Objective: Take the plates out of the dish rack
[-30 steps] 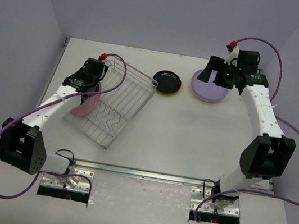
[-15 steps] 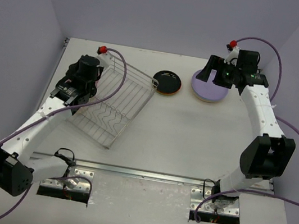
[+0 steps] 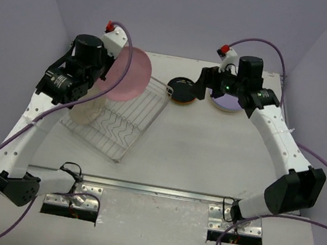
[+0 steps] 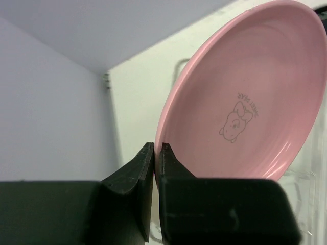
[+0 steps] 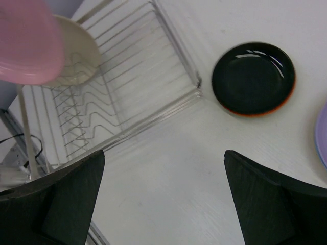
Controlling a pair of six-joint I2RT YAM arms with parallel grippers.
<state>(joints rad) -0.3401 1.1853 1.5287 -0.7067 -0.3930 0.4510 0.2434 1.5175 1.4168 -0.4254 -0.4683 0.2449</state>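
Beside the dish rack's (image 3: 122, 125) far corner on the worktop (image 3: 207, 160) lies a black plate (image 3: 182, 89), with a lavender plate (image 3: 226, 102) just right of it. Over the rack the pink plate (image 3: 130, 75) hangs tilted on edge, its rim pinched by the left pincer (image 4: 157, 150). A cream plate (image 5: 79, 51) stands inside. The right pincer (image 5: 164, 153) is spread and empty.

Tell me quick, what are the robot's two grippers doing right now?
Left gripper: closed on the rim of the pink plate.
Right gripper: open, holding nothing.
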